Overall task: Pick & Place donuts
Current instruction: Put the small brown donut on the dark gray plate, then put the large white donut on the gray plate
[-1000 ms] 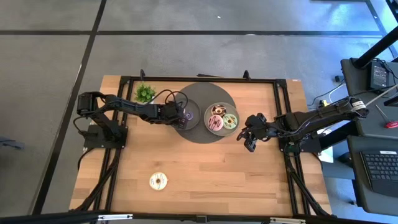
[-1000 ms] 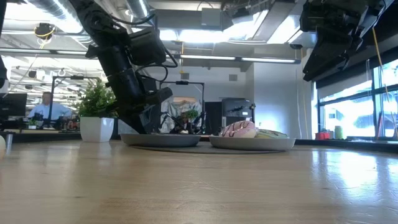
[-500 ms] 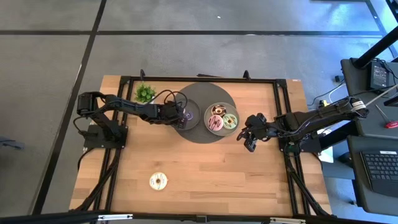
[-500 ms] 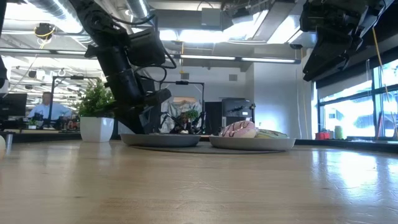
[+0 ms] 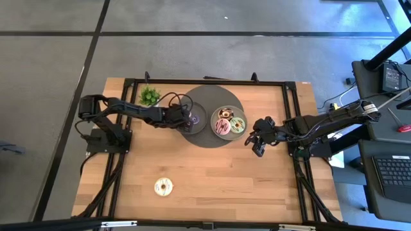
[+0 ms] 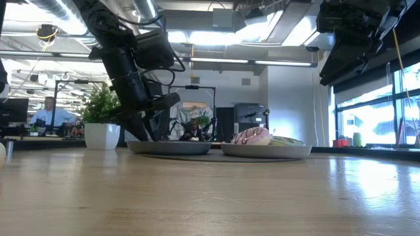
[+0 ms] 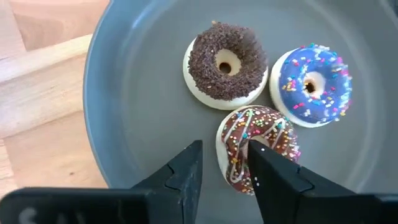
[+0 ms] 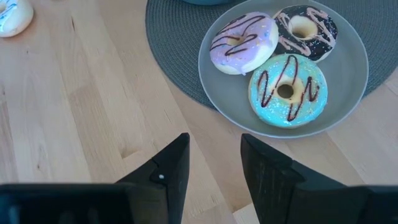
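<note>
Three mini donuts lie on the left grey plate: a dark brown one, a purple-blue one and a chocolate one with coloured sprinkles. My left gripper stands open over the sprinkled one, slanting down. On the right grey plate lie pink, chocolate and green donuts. A cream-white donut rests flat on the table near its front edge. My right gripper hangs open above bare wood right of that plate, with nothing between its fingers. My left gripper has one finger over the middle of the sprinkled chocolate mini donut, covering its hole; whether it touches the donut I cannot tell. The other finger stands clear of the donut's outer rim. The donut lies on the plate.
Both plates sit on a round dark grey mat at the table's far middle. A small potted plant stands at the far left, just behind my left arm. Open wood stretches across the near half of the table.
</note>
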Controlling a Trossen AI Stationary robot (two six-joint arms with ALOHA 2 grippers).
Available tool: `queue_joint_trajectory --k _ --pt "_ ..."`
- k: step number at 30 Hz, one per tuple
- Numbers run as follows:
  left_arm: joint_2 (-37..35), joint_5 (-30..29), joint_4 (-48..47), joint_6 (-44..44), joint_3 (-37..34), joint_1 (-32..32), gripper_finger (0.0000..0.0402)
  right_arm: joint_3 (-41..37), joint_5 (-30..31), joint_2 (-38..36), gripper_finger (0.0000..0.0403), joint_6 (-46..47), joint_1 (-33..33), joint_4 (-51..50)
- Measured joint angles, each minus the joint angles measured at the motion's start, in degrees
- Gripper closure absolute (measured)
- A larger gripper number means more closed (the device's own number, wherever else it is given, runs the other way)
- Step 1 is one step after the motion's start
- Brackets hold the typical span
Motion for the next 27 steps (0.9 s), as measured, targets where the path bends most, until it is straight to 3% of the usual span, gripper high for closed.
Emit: queue_joint_trajectory --k 6,10,12,15,19,21,27 --pt "-4.71 -2.11 0.17 2.78 0.00 -0.30 0.0278 0.00 0.00 0.00 0.0257 0.00 0.01 0.02" --pt "-11.43 -2.40 1.95 11.58 0.00 -1.92 0.0282 0.00 0.00 0.00 0.0257 0.00 -0.01 0.04" --pt "-15.24 1.17 3.49 17.88 0.00 -4.35 0.0283 0.00 0.00 0.00 0.0257 0.00 0.00 0.07" --pt "-20.01 11.63 5.54 24.81 0.00 -9.01 0.0283 0.00 0.00 0.00 0.0257 -0.20 0.00 0.33" --pt "-23.07 24.04 6.90 27.91 0.04 -17.89 0.0283 0.00 1.22 0.02 0.0257 -0.22 0.01 0.99" --pt "-23.12 23.76 7.02 27.32 0.04 -23.36 0.0282 0.00 2.49 0.02 0.0257 -0.17 0.01 1.61" --pt "-19.71 11.90 5.93 23.56 0.04 -37.95 0.0284 0.00 5.07 0.00 0.0257 -0.20 0.01 4.58"
